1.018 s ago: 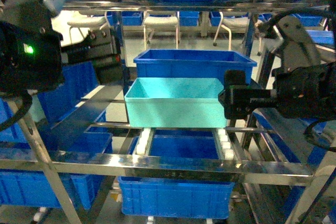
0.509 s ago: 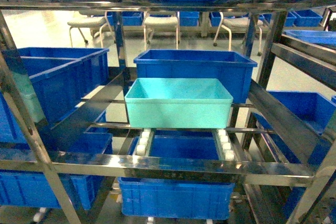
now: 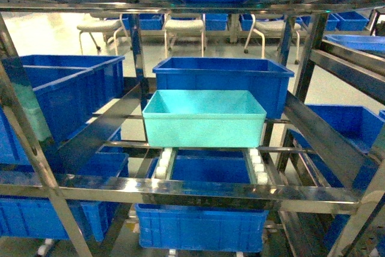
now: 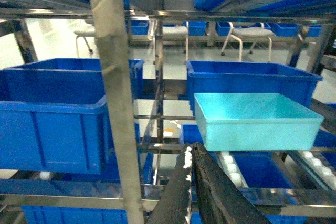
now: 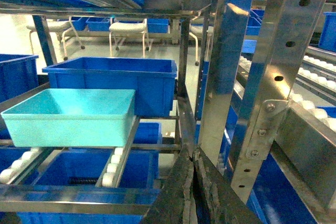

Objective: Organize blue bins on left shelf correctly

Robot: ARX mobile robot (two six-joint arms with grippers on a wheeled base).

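Both jaws now sit pressed shut and empty, left gripper (image 4: 190, 156) and right gripper (image 5: 192, 156) withdrawn from our head view. We judge placement done: turquoise bin (image 3: 204, 117) rests mid-shelf on white rollers (image 3: 258, 167).

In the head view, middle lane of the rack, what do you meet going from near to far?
Steel front beam → white roller tracks → turquoise tub → dark blue crate → chairs on the floor behind.
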